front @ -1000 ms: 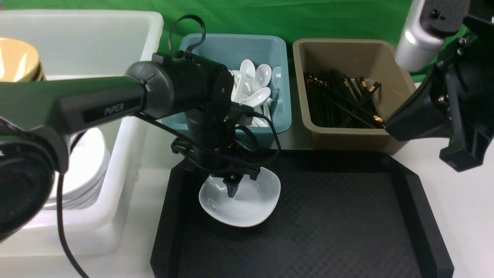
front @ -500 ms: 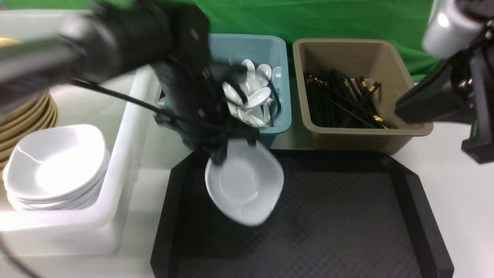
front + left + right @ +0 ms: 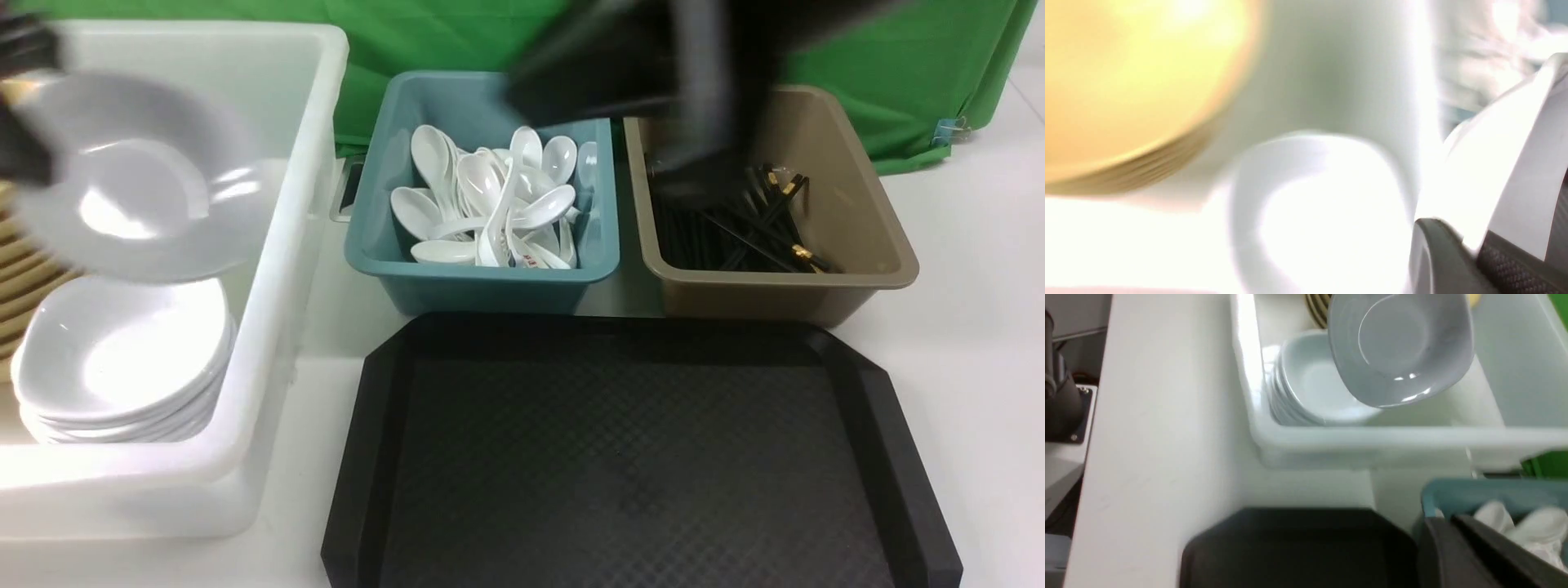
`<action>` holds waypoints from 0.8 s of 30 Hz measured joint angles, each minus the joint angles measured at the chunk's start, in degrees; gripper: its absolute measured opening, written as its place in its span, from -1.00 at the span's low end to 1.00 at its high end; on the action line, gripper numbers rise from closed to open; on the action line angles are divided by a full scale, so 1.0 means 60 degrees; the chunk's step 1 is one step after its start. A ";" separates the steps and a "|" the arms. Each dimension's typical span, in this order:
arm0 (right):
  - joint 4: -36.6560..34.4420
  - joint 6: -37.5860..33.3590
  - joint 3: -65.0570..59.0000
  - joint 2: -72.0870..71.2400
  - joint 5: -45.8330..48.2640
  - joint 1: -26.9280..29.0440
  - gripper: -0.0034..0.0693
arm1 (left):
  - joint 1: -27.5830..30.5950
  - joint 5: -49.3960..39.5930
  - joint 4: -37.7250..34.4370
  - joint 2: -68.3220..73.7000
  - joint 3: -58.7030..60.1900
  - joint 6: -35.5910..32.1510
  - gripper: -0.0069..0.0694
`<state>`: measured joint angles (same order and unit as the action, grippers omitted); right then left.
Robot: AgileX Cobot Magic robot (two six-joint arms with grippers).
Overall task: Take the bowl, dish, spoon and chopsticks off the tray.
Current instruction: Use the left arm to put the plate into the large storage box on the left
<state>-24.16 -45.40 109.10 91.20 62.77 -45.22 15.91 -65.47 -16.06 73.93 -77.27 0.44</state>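
The light, stiff, glossy dish hangs tilted over the white bin, above the stack at its near edge, pinched by its thin, probably slippery rim in the left gripper, while the right gripper is closed.

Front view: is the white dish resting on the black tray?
No: the dish hangs tilted in the air above the white bin, and the tray shows nothing on its textured floor.
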 joint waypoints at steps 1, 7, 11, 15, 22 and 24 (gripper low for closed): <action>0.0036 0.0002 0.0260 0.0324 -0.0044 -0.0163 -0.88 | 0.0598 0.0075 -0.0469 -0.0058 0.0424 -0.0282 -0.78; 0.0184 0.0083 0.1152 0.1653 -0.0136 -0.0678 -0.88 | 0.2110 0.0425 -0.2135 0.0068 0.2136 -0.1842 -0.78; 0.0216 0.0105 0.1484 0.2162 -0.0136 -0.0903 -0.88 | 0.2107 0.1039 -0.2147 0.0166 0.2771 -0.2257 -0.65; 0.0245 0.0096 0.1559 0.2238 -0.0136 -0.0925 -0.88 | 0.2107 0.1276 -0.1789 0.0191 0.2828 -0.2297 -0.09; 0.1667 0.1337 0.1990 0.1938 0.0227 -0.0443 -0.88 | 0.2107 0.0025 -0.0405 -0.0336 0.1086 -0.1436 0.66; 0.2091 0.1801 0.2054 0.1691 0.0409 -0.0094 -0.88 | 0.2036 -0.0237 -0.0089 -0.0623 0.0475 -0.1191 0.67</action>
<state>-11.61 -34.60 121.43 101.35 65.22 -45.78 28.13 -66.89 -16.60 70.19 -74.42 -6.70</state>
